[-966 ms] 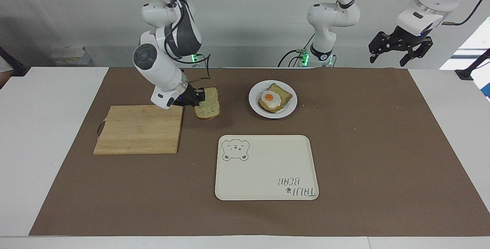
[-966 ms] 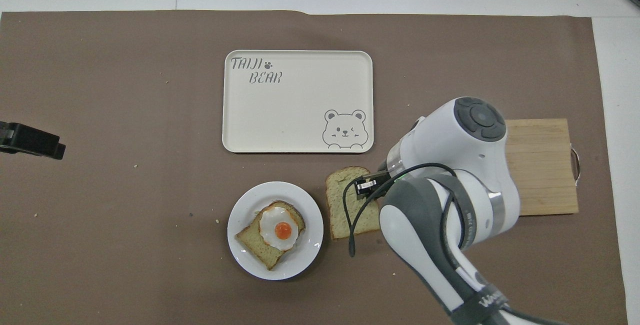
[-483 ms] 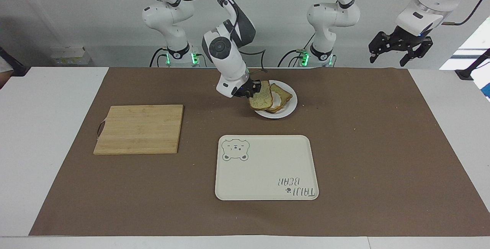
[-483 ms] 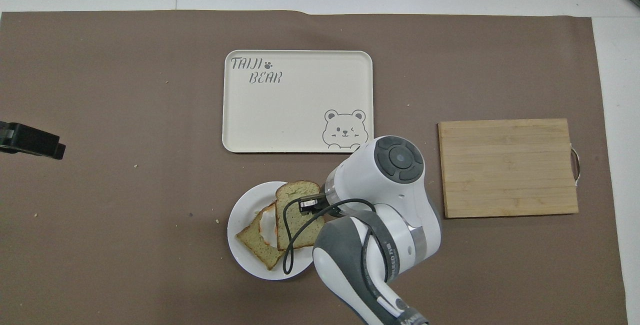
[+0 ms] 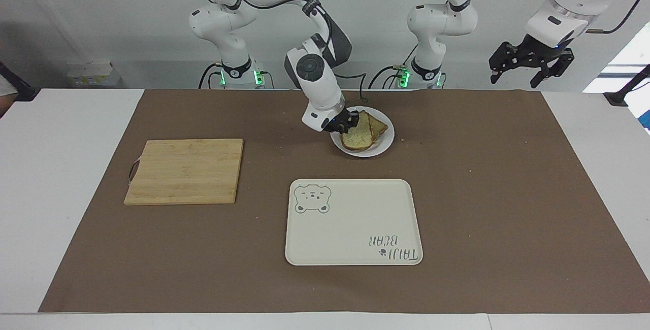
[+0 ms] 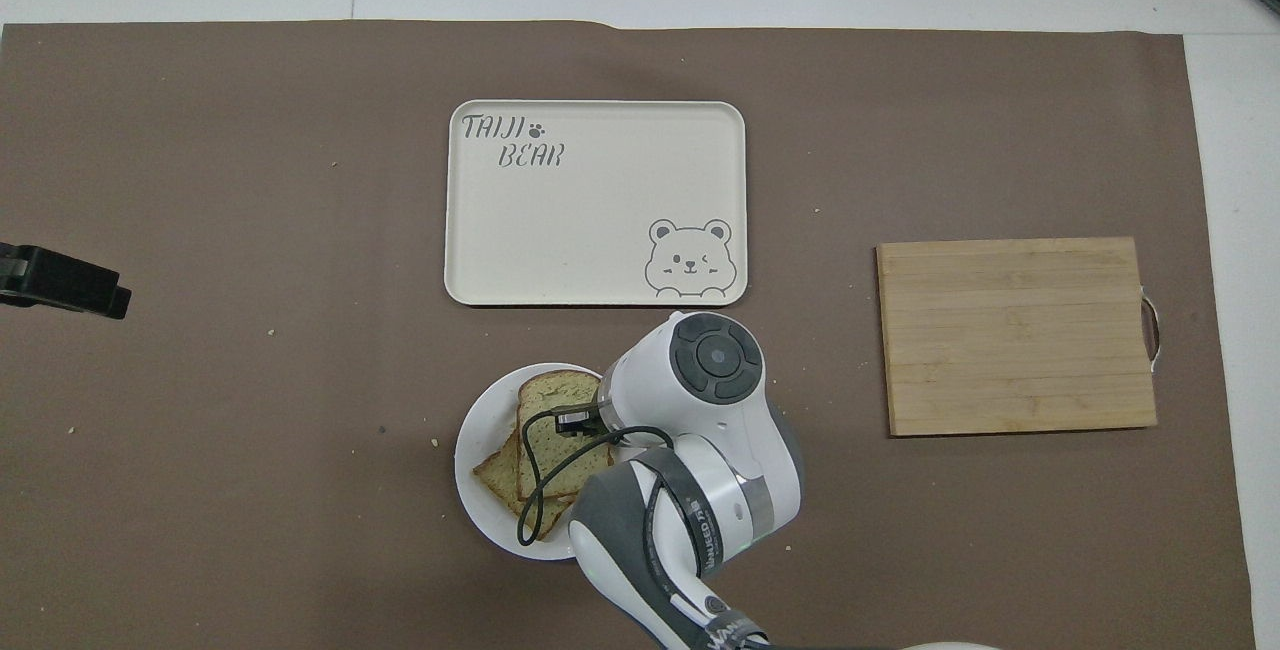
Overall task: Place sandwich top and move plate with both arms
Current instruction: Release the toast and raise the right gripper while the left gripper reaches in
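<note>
R pincer [image 5: 347,123] pinches the sandwich top [image 5: 358,136] by its edge, the slice tilted over the toasted slice [image 5: 379,127] on the white plate [image 5: 384,146], which sits nearer the robots than the bear tray [image 5: 353,222]. L pincer [image 5: 530,62] waits spread, up over the L arm's end of the surface. Risks: letting go while tilted, so the top may slide off skewed onto the rim; pressing down could shove the lower slice or nudge the plate. Cutting board [image 5: 184,171] well apart.

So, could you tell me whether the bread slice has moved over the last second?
Yes. The bread slice left its spot beside the cutting board and now sits over the plate, carried by the right gripper.
</note>
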Controlling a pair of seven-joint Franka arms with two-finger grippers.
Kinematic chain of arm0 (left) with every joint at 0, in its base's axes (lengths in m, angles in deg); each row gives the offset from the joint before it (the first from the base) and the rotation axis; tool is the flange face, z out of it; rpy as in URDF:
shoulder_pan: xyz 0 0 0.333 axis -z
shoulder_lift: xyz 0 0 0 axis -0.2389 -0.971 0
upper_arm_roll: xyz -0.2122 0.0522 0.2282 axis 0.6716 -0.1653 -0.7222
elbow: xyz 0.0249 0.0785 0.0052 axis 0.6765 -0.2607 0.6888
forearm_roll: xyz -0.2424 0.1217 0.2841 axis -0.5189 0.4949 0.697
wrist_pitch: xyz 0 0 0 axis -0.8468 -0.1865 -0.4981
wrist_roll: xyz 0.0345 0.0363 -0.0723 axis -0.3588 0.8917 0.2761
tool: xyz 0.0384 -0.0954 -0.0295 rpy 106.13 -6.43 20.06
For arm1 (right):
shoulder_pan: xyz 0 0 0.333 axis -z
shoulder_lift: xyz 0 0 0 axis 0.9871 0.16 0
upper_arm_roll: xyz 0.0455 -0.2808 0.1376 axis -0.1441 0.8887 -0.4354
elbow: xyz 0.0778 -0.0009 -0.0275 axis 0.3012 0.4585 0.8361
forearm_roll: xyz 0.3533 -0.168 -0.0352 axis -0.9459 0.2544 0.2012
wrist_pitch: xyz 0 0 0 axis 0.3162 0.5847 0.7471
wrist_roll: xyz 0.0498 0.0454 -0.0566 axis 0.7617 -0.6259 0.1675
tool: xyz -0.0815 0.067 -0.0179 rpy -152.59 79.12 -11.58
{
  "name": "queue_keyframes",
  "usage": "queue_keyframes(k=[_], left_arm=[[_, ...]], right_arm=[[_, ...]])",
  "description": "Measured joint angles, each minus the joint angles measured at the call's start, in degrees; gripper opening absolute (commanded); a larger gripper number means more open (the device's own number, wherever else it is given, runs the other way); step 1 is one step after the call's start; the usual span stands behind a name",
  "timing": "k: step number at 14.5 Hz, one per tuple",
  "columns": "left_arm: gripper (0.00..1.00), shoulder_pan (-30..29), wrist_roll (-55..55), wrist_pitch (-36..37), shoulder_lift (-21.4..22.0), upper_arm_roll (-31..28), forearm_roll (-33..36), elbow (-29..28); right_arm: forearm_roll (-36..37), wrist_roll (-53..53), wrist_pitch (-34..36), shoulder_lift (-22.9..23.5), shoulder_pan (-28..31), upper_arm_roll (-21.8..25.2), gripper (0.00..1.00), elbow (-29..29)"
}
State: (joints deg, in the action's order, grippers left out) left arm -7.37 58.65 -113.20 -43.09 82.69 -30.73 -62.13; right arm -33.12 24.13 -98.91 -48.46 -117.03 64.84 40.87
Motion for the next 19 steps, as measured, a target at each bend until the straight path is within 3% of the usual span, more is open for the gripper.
queue_keyframes(k=[1, 2, 3, 4, 10, 19], left_arm=[[1.00, 0.0, 0.0, 0.0, 0.0, 0.0, 0.0, 0.0], [1.00, 0.0, 0.0, 0.0, 0.0, 0.0, 0.0, 0.0], [1.00, 0.0, 0.0, 0.0, 0.0, 0.0, 0.0, 0.0], [1.00, 0.0, 0.0, 0.0, 0.0, 0.0, 0.0, 0.0], [1.00, 0.0, 0.0, 0.0, 0.0, 0.0, 0.0, 0.0], [1.00, 0.0, 0.0, -0.9, 0.0, 0.0, 0.0, 0.0]], right_arm=[[0.0, 0.0, 0.0, 0.0, 0.0, 0.0, 0.00, 0.0], [-0.1, 0.0, 0.0, 0.0, 0.0, 0.1, 0.07, -0.1], [-0.2, -0.1, 0.0, 0.0, 0.0, 0.1, 0.81, -0.1], [-0.2, -0.3, 0.0, 0.0, 0.0, 0.1, 1.00, -0.1], [5.2, -0.4, -0.6, 0.1, 1.5, 1.0, 1.00, -1.8], [17.0, -0.2, -0.8, 0.1, 12.9, 1.2, 1.00, -7.5]])
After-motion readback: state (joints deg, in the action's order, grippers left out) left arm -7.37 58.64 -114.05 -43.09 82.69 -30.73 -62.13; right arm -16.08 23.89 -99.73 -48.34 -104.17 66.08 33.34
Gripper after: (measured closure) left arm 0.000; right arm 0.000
